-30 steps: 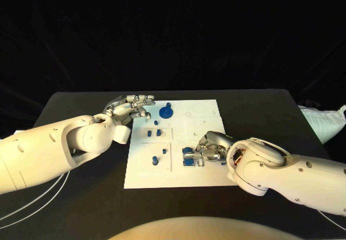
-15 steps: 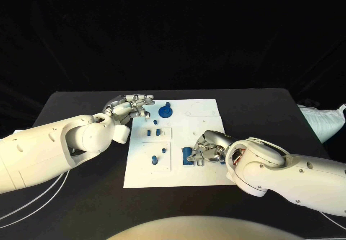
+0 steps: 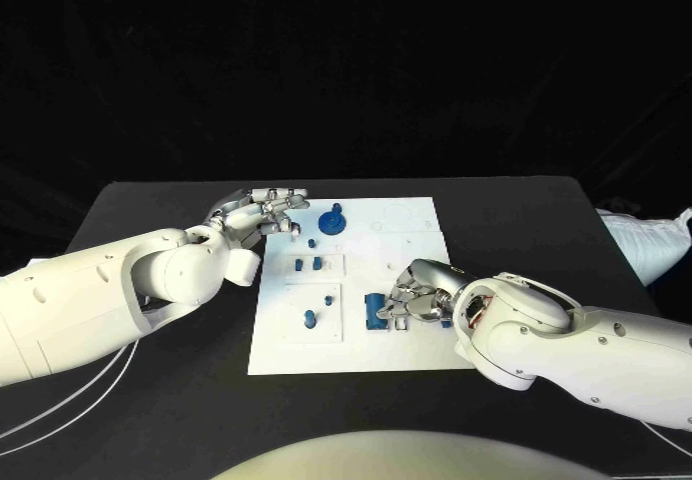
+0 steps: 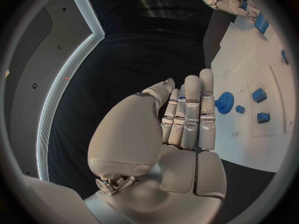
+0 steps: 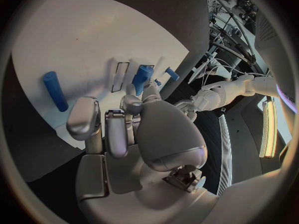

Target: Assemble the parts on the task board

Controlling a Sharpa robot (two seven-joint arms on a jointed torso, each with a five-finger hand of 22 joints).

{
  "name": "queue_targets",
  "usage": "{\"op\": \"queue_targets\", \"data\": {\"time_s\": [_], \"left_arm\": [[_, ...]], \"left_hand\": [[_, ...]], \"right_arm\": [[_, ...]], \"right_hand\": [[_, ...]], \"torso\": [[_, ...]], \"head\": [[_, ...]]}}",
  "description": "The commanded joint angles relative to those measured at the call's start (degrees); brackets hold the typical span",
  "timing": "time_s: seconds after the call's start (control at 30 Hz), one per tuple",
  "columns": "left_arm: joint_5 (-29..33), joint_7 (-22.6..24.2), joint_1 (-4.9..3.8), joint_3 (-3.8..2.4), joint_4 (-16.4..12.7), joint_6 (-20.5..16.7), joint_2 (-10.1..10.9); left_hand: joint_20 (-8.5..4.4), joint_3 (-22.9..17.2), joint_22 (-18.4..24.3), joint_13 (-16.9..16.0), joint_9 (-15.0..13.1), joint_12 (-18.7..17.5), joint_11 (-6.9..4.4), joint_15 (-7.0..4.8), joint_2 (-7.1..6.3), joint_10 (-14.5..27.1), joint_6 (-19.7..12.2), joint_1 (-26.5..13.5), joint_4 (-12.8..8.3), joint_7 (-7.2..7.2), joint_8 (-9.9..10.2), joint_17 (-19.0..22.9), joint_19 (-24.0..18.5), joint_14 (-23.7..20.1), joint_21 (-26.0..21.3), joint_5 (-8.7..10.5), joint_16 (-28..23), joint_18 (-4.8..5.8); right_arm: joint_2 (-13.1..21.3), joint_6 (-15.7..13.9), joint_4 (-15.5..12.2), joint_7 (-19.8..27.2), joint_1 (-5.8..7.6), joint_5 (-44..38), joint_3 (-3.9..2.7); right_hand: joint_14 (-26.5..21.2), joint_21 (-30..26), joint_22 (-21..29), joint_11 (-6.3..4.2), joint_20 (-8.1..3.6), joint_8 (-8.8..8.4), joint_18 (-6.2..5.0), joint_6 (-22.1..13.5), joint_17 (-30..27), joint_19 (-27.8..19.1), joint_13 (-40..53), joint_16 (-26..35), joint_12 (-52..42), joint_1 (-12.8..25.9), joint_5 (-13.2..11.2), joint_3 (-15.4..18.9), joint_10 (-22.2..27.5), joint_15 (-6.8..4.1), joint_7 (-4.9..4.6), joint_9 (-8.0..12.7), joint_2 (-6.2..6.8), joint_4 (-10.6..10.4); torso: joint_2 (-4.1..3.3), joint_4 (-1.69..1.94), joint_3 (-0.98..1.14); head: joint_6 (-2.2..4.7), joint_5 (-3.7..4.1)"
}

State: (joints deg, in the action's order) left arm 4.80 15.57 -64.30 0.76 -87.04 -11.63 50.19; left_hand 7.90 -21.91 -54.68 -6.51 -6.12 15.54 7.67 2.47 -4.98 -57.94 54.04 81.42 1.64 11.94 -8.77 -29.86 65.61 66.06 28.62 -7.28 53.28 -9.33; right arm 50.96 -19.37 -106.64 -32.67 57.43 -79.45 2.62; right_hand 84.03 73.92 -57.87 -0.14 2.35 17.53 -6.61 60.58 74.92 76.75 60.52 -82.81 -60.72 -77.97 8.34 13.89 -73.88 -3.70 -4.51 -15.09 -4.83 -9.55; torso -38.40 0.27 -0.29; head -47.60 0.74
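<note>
Head view shows the black counter (image 3: 159, 205) under me, and on it the white task board (image 3: 397, 355), with my 2 arms reaching in from either side. My right hand (image 3: 415, 297) sits low over the board's near right part, fingers curled beside a blue part (image 5: 142, 76) that stands at its fingertips; the right wrist view shows that piece just beyond thumb and fingers, so I judge I am not holding it. My left hand (image 3: 264, 213) hovers at the board's far left corner, fingers straight and close together, holding nothing, just beside the blue gear (image 3: 333, 222). Smaller blue pieces lie in the recessed panels (image 3: 329, 264) between my hands, and a blue peg (image 5: 55, 90) lies loose on the board near my right hand. I judge the step is an insertion, nearly finished. Next calls for moving right to the loose blue peg.
</note>
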Motion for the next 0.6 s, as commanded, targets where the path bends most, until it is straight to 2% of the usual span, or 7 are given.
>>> {"op": "queue_targets", "data": {"time_s": [0.03,0.13,0.2,0.27,0.37,0.5,0.6], "left_arm": [[-0.18,0.15,0.01,-0.03,-0.10,1.08,-0.03],[-0.18,0.15,0.01,-0.03,-0.10,1.10,-0.02],[-0.18,0.14,0.01,-0.03,-0.10,1.11,0.00],[-0.18,0.13,0.01,-0.03,-0.14,1.19,0.03],[-0.21,0.09,0.01,-0.03,-0.18,1.26,0.10],[-0.29,0.09,0.01,-0.03,-0.14,1.34,0.12],[-0.33,0.16,0.02,-0.02,-0.12,1.33,0.10]], "left_hand": [[0.10,0.34,0.07,-0.09,-0.01,0.19,-0.04,0.01,0.34,0.28,-0.26,-0.05,-0.02,0.04,-0.38,0.09,-0.41,-0.56,-0.29,-0.07,0.22,-1.06],[0.10,0.34,0.07,-0.09,-0.01,0.19,-0.04,0.01,0.34,0.28,-0.26,-0.05,-0.02,0.04,-0.38,0.09,-0.41,-0.56,-0.29,-0.07,0.22,-1.06],[0.10,0.34,0.07,-0.09,-0.01,0.19,-0.04,0.01,0.34,0.28,-0.26,-0.05,-0.02,0.04,-0.38,0.09,-0.41,-0.56,-0.29,-0.07,0.22,-1.06],[0.10,0.34,0.07,-0.09,-0.01,0.19,-0.04,0.01,0.34,0.28,-0.26,-0.05,-0.02,0.04,-0.38,0.09,-0.41,-0.56,-0.29,-0.07,0.22,-1.06],[0.10,0.34,0.07,-0.09,-0.01,0.19,-0.04,0.01,0.34,0.28,-0.26,-0.05,-0.02,0.04,-0.38,0.09,-0.41,-0.56,-0.29,-0.07,0.22,-1.06],[0.10,0.34,0.07,-0.09,-0.01,0.19,-0.04,0.01,0.34,0.28,-0.26,-0.05,-0.02,0.04,-0.38,0.09,-0.41,-0.56,-0.29,-0.07,0.22,-1.06],[0.10,0.34,0.07,-0.09,-0.01,0.19,-0.04,0.01,0.34,0.28,-0.26,-0.05,-0.02,0.04,-0.38,0.09,-0.41,-0.56,-0.29,-0.07,0.22,-1.06]], "right_arm": [[0.24,1.17,-0.11,0.15,-0.06,-0.94,0.01],[0.90,-0.30,-0.51,1.26,-0.06,-0.56,0.01],[1.66,-2.30,-0.96,2.96,-0.06,0.71,0.01],[3.11,-5.05,-1.70,5.78,-0.03,3.71,0.00],[5.19,-7.26,-2.66,8.47,0.23,7.30,0.00],[7.92,-6.30,-3.73,9.22,0.95,8.47,-0.01],[9.77,-4.78,-4.03,8.88,1.28,6.98,-0.01]], "right_hand": [[3.72,0.22,-0.10,0.13,0.01,0.26,0.67,0.19,2.84,0.42,0.10,-0.16,-0.22,-0.12,-0.07,0.13,-0.42,-0.20,0.11,-0.07,-0.50,-0.09],[3.70,0.11,0.11,0.12,-0.01,0.18,0.63,0.03,2.73,0.34,-0.33,-0.09,0.25,-0.14,0.48,0.24,-0.19,-0.22,0.10,-0.10,-0.46,-0.05],[3.64,-0.14,0.56,0.36,-0.02,-0.52,0.56,-1.15,2.53,0.13,-1.55,0.07,1.67,-0.20,2.66,0.46,0.70,-0.08,-0.27,0.06,-0.40,-0.03],[3.58,-0.32,0.81,0.87,0.20,-1.81,0.55,-2.93,2.46,-0.01,-3.11,0.18,3.56,-0.85,5.78,0.54,1.89,0.30,-0.94,0.43,-0.43,0.22],[3.57,-0.33,0.79,1.31,0.51,-3.02,0.56,-4.23,2.53,-0.01,-3.69,0.18,4.37,-1.74,7.33,0.39,2.34,0.65,-1.50,0.81,-0.72,0.61],[3.52,-0.54,1.15,1.70,0.82,-3.99,0.50,-4.98,2.41,-0.21,-4.34,0.31,5.20,-1.62,8.02,0.73,2.83,0.99,-1.94,1.12,-0.71,0.45],[3.52,-0.55,1.14,1.77,0.88,-4.17,0.50,-5.10,2.47,-0.23,-4.36,0.29,5.25,-1.57,7.96,0.80,2.87,1.06,-2.01,1.18,-0.73,0.39]], "torso": [[0.02,-0.04,0.04],[0.01,-0.06,0.05],[0.01,-0.07,0.03],[-0.02,-0.03,0.01],[-0.03,0.00,-0.01],[0.01,-0.16,0.06],[0.04,-0.20,-0.01]], "head": [[-0.03,-0.01],[0.03,0.01],[0.02,0.11],[0.13,0.60],[0.16,0.81],[0.30,1.00],[0.27,1.25]]}}
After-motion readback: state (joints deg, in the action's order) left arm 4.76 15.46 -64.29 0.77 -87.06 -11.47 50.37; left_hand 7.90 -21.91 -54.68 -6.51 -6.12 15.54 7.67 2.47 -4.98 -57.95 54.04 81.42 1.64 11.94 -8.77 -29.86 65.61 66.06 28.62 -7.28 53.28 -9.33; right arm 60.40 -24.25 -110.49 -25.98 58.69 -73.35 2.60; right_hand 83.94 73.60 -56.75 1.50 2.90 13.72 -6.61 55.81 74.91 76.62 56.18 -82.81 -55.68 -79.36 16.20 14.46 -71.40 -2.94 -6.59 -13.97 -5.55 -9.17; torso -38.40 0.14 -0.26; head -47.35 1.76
